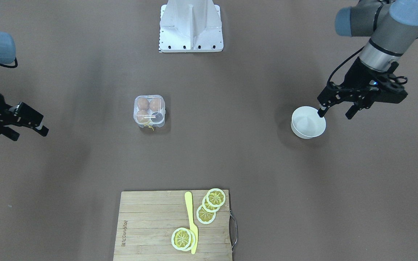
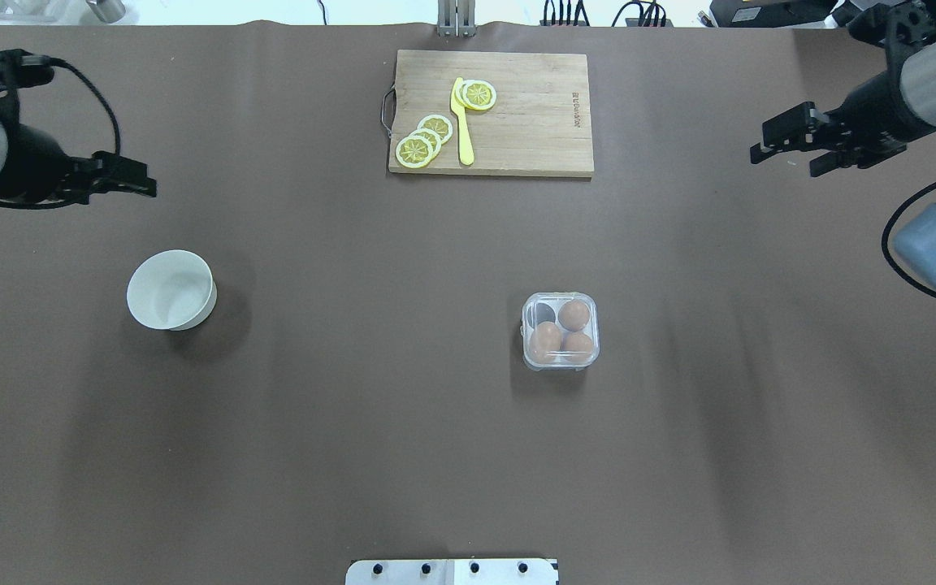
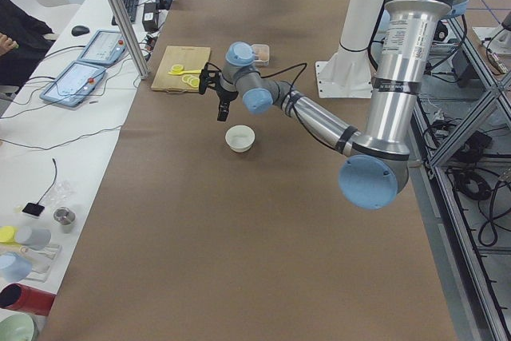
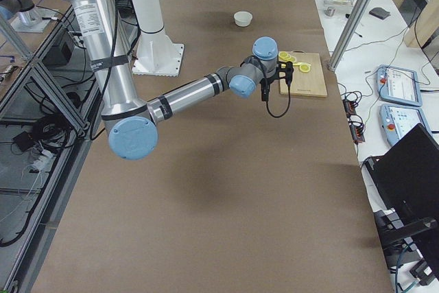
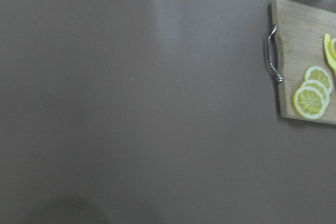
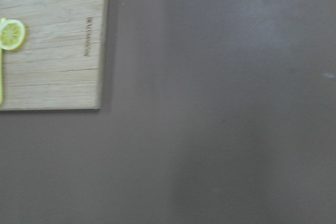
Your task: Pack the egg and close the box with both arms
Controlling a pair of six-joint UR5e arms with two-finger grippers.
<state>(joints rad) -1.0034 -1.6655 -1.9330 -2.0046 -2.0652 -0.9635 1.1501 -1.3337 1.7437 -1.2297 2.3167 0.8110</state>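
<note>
Box (image 2: 560, 331) at centre frame, three eggs (image 2: 574, 315) inside.
We see the left gripper (image 1: 335, 115) and right gripper (image 1: 30, 135) with jaws wide.

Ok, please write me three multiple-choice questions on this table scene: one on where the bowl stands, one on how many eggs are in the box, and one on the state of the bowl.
1. Where does the bowl stand in the overhead view?
A) on the cutting board
B) on the table, left of the box and apart from it
C) inside the box

2. How many eggs lie in the box?
A) one
B) three
C) four

3. What is the state of the bowl?
A) upright and empty
B) upright with an egg in it
C) turned upside down

Answers:
1 B, the bowl stands on bare table, well to the left of the box.
2 B, three eggs fill three places and one cell is dark and empty.
3 A, its white inside faces up with nothing in it.
</note>
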